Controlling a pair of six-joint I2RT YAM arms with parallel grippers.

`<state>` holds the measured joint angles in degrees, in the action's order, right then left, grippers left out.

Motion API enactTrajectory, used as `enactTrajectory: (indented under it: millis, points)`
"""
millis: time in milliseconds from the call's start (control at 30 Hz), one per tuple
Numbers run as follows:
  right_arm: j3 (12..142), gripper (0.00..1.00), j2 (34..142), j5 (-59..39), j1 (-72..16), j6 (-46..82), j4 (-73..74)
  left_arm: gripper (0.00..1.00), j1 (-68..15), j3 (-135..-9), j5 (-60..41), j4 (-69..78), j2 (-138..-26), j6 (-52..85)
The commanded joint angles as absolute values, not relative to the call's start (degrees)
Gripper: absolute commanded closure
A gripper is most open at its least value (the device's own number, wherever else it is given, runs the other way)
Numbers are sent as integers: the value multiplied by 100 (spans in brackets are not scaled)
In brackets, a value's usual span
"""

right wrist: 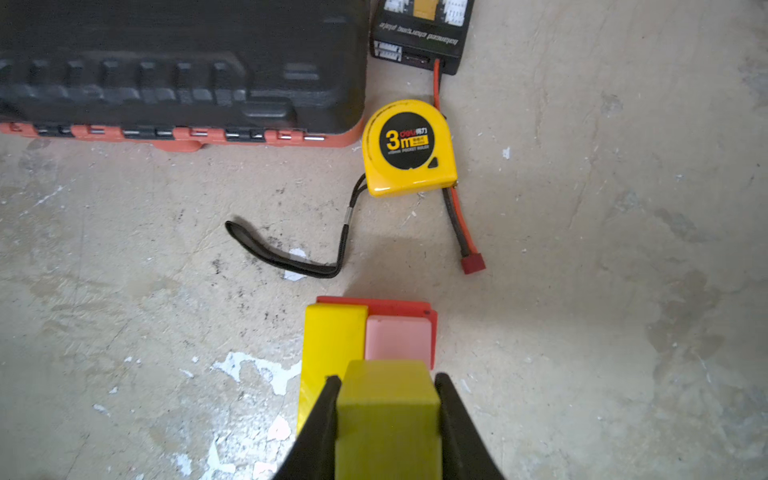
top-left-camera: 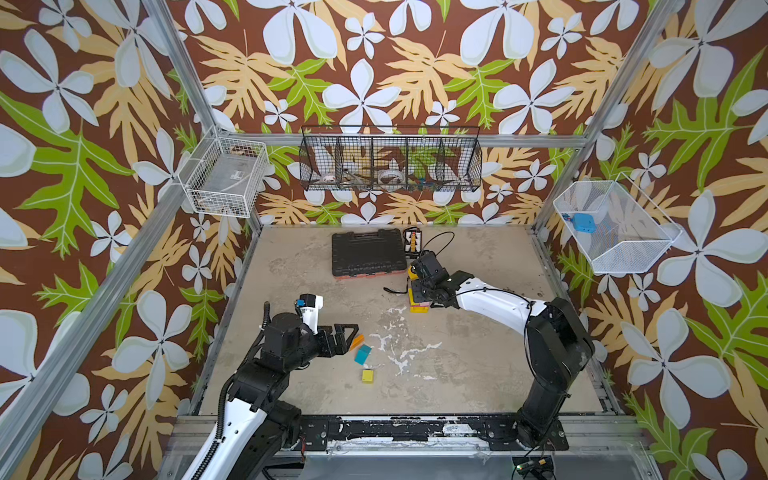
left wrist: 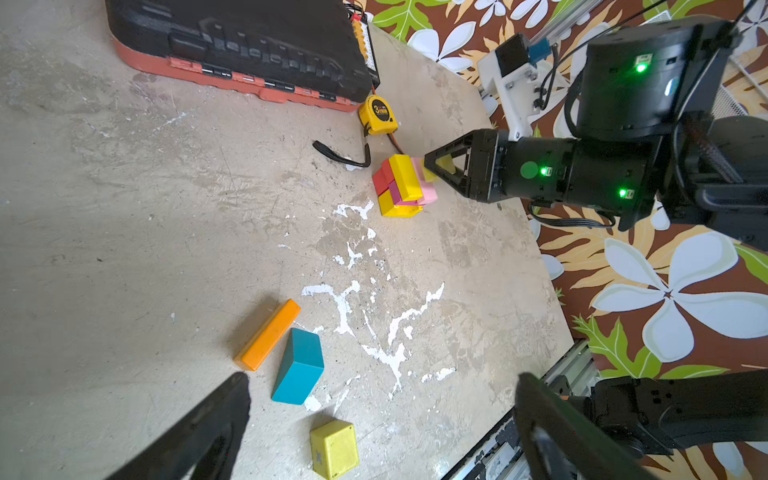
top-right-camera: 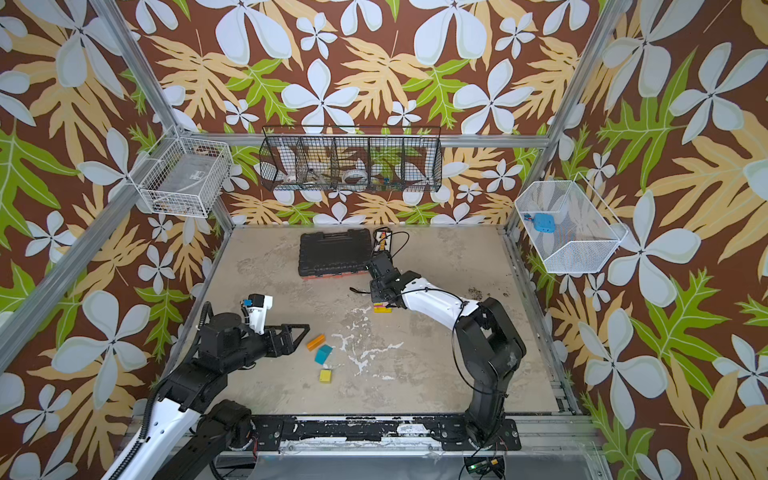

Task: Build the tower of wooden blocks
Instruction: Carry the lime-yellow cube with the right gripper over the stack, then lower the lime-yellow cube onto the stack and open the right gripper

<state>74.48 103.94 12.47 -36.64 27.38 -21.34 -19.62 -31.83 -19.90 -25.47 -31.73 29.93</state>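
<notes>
Tower [left wrist: 405, 187]: yellow, pink, magenta and red blocks stacked, directly under right gripper [right wrist: 387, 378] tips. Right jaws clamped on yellow-green block [right wrist: 386, 419], held over pink top piece [right wrist: 398, 336] of tower; contact cannot tell. Tape measure [right wrist: 409, 147] just beyond tower, ahead of gripper; black tool case [right wrist: 178, 70] further out. Left gripper [left wrist: 382, 378] well apart from tower, jaws wide apart, empty. Orange bar [left wrist: 268, 334], teal block [left wrist: 299, 368] and yellow cube [left wrist: 334, 449] loose on table [left wrist: 124, 249] just ahead of its tips.
</notes>
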Motion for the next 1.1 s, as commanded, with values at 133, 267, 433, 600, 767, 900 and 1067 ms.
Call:
enactTrajectory:
  millis: [133,267,433,600,767,900,1067]
  points:
    - [7627,77,10559,1437,-3669,2654,-2294,0,-1960,-3182,-1999,-2426,-3135,2975]
    - [7645,77,10565,1430,-3671,2663,-2307,0,-1961,-3182,-2019,-2426,-3138,2970]
    - [7588,78,10497,1477,-3665,2699,-2329,0,-1961,-3182,-2017,-2426,-3137,2971]
    - [7581,77,10510,1433,-3670,2707,-2327,0,-1963,-3182,-2013,-2426,-3122,2970]
    - [7613,77,10547,1450,-3665,2707,-2346,0,-1960,-3182,-2013,-2426,-3139,2972]
    - [7646,76,10586,1441,-3668,2715,-2364,0,-1962,-3182,-2013,-2426,-3140,2968]
    - [7651,74,10593,1433,-3666,2730,-2373,0,-1960,-3182,-2013,-2426,-3138,2971]
